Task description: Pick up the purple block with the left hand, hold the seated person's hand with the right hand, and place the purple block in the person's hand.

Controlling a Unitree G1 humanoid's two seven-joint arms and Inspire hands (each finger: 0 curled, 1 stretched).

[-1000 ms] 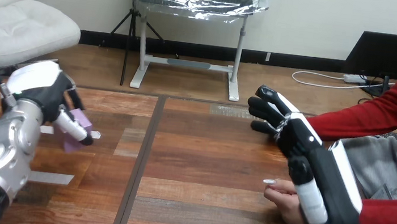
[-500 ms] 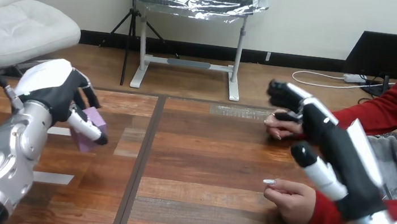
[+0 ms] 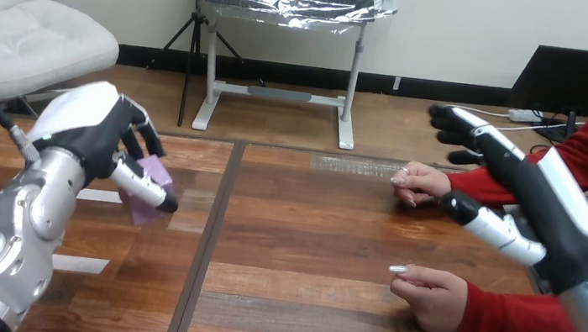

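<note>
The left hand [image 3: 95,135] is over the left part of the table [image 3: 307,235], its silver forearm rising from the bottom left corner of the view. Its fingers are curled round the purple block [image 3: 156,171], and the thumb lies across the block's front face, so the block is clamped between thumb and fingers. The block is tilted, with one corner pointing down towards the wood. I cannot tell whether that corner touches the table. Two strips of white tape [image 3: 80,262] lie flat on the table below and beside this hand.

The right hand [image 3: 529,191] is at the right side of the view, raised above the table. Its fingers reach out nearly straight, away from the robot, with the thumb spread out below them towards the table's middle, and it holds nothing. It hangs over the person's red sleeve [image 3: 520,329] and is apart from both of the person's hands.

The person's farther hand [image 3: 420,183] rests on the table near its far edge, loosely closed, just left of the robot's thumb. The person's nearer hand [image 3: 431,297] lies on the table closer to the robot, also loosely curled. Both are well apart from the purple block.
</note>
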